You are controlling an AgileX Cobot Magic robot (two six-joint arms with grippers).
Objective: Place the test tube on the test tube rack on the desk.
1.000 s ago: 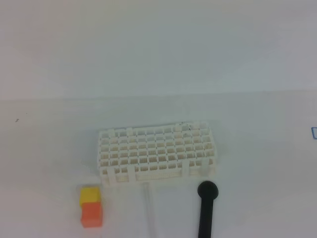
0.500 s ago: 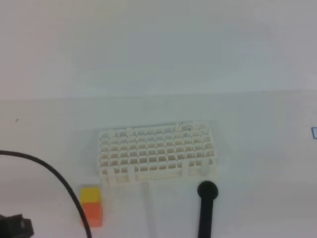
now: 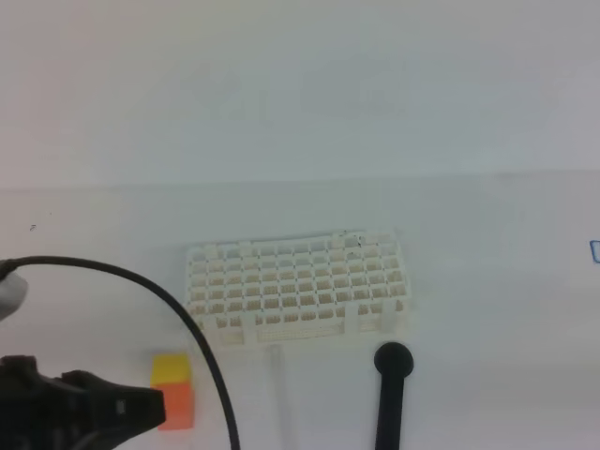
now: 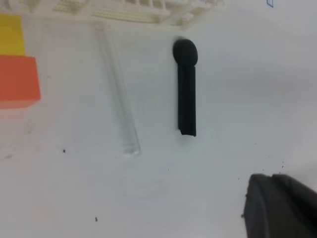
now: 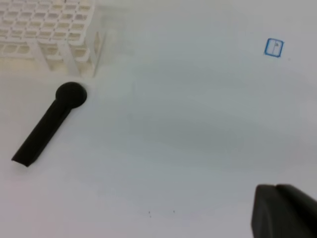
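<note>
Approach step, nothing grasped yet. Test tube [image 4: 118, 89] lay flat on the surface [image 3: 487, 309], at 6 o'clock from the test tube rack [image 3: 296, 286], between black stick [image 4: 186, 89] and orange-yellow blocks [image 3: 172, 391]. Left gripper [image 3: 141, 405] at 9 o'clock of the tube, pressed together; right gripper [image 5: 282, 210] also pressed together. Next, probably: spread left gripper, lower over the tube's middle.

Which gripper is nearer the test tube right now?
Left. The left gripper sits just left of the test tube, past the orange block; the right gripper is outside the high view.

Clear test tube [image 4: 117, 89] flat beside white test tube rack [image 3: 296, 284]
</note>
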